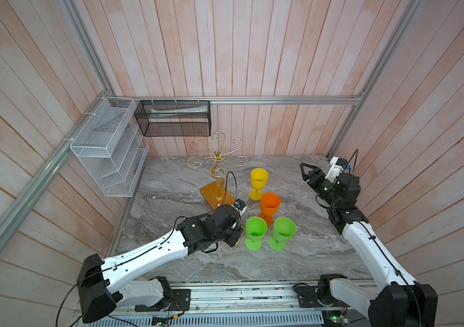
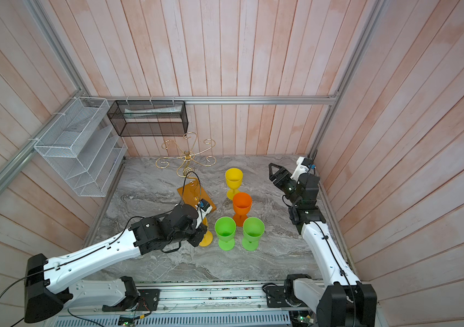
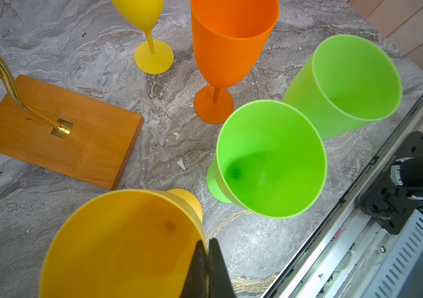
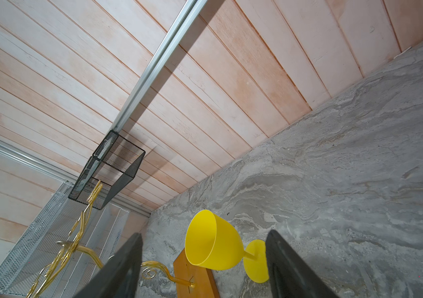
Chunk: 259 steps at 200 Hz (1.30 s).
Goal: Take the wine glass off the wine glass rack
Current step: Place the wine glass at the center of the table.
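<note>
On the marble bench (image 1: 310,254) the wine glass rack (image 1: 215,195) stands toward the back. Just in front of its wooden base the left hand (image 3: 207,242) is pinched tight on the rim of the amber wine glass (image 3: 122,245), upright and off the rack; whether its foot touches the bench I cannot tell. Beside it stand a green glass (image 1: 255,229), another green glass (image 1: 284,230), an orange glass (image 1: 270,203) and a yellow glass (image 1: 259,178), all mouths up. Near the right wall the right hand (image 1: 308,170) gapes wide around nothing but air. High on the back wall the black mesh basket (image 1: 174,127) holds a long pale packet (image 1: 177,110) lying flat.
</note>
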Tool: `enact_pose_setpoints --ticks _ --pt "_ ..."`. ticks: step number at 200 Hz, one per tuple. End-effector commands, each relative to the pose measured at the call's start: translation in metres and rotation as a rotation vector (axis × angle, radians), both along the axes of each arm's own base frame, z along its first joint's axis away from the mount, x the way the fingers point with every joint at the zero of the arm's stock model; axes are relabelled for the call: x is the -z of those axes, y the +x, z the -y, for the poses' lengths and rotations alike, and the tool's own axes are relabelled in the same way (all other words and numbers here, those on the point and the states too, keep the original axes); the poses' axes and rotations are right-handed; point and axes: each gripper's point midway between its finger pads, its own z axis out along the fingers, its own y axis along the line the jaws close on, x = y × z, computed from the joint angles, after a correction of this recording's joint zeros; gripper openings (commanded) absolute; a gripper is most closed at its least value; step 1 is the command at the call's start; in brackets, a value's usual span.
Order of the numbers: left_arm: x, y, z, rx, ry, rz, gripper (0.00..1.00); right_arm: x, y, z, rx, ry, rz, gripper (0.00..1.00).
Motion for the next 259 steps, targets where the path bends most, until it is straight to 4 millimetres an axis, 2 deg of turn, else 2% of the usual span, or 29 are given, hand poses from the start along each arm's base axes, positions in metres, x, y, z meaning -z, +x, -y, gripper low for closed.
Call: enact_pose_setpoints --ticks 1,50,63,92,105,128,180,191,229,259 --pt "0.007 0.001 0.006 -0.021 0.006 0.005 0.00 0.005 -0.001 0.003 0.020 -0.028 -0.007 0.72" --pt "0.018 -0.002 0.012 -0.013 0.051 -0.005 0.01 0.006 -0.003 0.005 0.032 -0.041 -0.007 0.72" --pt "0.019 -0.003 0.013 -0.010 0.056 -0.006 0.08 0.005 -0.004 0.005 0.033 -0.046 -0.004 0.73" --pt "0.012 -0.003 0.011 -0.009 0.060 0.008 0.38 0.004 -0.005 0.005 0.034 -0.055 -0.001 0.73" --pt "0.007 -0.004 0.009 -0.008 0.056 0.022 0.48 0.003 -0.005 0.006 0.036 -0.060 0.002 0.73" --pt "-0.009 -0.004 0.006 -0.005 0.025 0.055 0.63 0.001 -0.005 0.007 0.041 -0.072 0.010 0.73" --pt "-0.054 -0.007 -0.006 0.001 -0.093 0.161 0.89 -0.007 -0.011 0.013 0.066 -0.127 0.053 0.74" --pt "-0.066 -0.009 -0.010 -0.003 -0.135 0.189 1.00 -0.008 -0.012 0.015 0.074 -0.144 0.061 0.74" --pt "-0.109 -0.021 -0.024 0.017 -0.304 0.282 1.00 -0.009 -0.013 0.023 0.114 -0.209 0.078 0.77" --pt "-0.129 -0.030 -0.039 0.030 -0.392 0.352 1.00 -0.004 -0.015 0.031 0.157 -0.260 0.085 0.78"
